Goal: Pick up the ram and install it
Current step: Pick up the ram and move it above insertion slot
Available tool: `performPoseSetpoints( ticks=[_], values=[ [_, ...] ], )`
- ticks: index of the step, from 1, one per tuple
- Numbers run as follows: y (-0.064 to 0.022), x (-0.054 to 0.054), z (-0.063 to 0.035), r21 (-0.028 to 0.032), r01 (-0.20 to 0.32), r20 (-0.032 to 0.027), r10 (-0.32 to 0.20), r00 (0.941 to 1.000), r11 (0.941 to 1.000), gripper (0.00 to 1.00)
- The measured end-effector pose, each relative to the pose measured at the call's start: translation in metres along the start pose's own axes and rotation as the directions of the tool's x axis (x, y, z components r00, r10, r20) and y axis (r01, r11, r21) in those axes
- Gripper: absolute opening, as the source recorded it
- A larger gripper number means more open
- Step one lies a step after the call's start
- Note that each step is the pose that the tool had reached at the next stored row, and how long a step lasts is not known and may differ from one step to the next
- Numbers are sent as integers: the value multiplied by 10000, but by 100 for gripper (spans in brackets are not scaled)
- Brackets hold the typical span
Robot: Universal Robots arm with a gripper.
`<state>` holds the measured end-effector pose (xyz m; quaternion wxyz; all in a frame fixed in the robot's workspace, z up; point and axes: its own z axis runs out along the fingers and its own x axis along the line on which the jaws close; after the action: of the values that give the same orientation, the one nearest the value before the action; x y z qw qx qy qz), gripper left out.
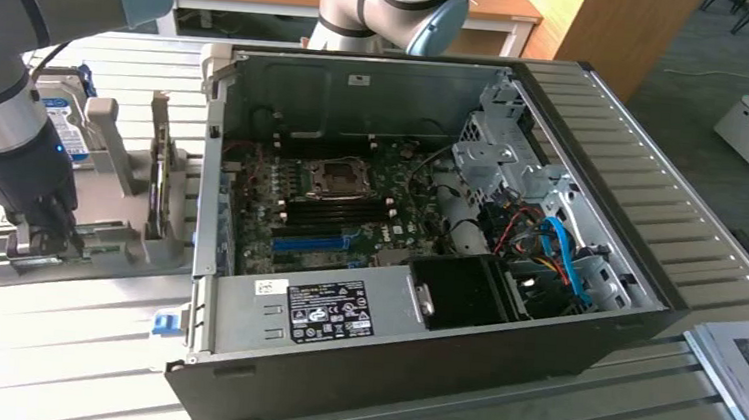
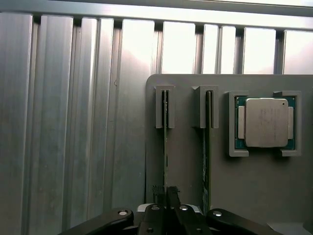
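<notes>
On a ribbed metal table [image 2: 73, 127], beside an open computer case [image 1: 401, 378], the ram [image 2: 165, 142] stands on edge in a grey holder [image 2: 186, 161], in the slot nearest the holder's rim. A second stick [image 2: 207, 142] stands in the neighbouring slot, and a processor chip [image 2: 266, 122] sits in a pocket just beyond. The gripper [image 2: 165, 192] appears clamped on the ram's upper edge, one finger on each face. The stick looks light, thin and stiff but easily damaged, so it is probably best held by its bare board edge, clear of chips and contacts, and kept square to the slot.
</notes>
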<state>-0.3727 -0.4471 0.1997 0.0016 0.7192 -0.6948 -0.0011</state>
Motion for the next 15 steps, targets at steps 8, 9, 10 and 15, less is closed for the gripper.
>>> performPoseSetpoints(
  ticks=[8,9,10,15],
  values=[
    [0,0,0,0,0,0,0,10000,10000,11],
    [0,0,-1,0,0,0,0,10000,10000,11],
    [0,0,-3,1,0,1,0,10000,10000,11],
    [0,0,-27,0,0,0,0,10000,10000,11]
  ],
)
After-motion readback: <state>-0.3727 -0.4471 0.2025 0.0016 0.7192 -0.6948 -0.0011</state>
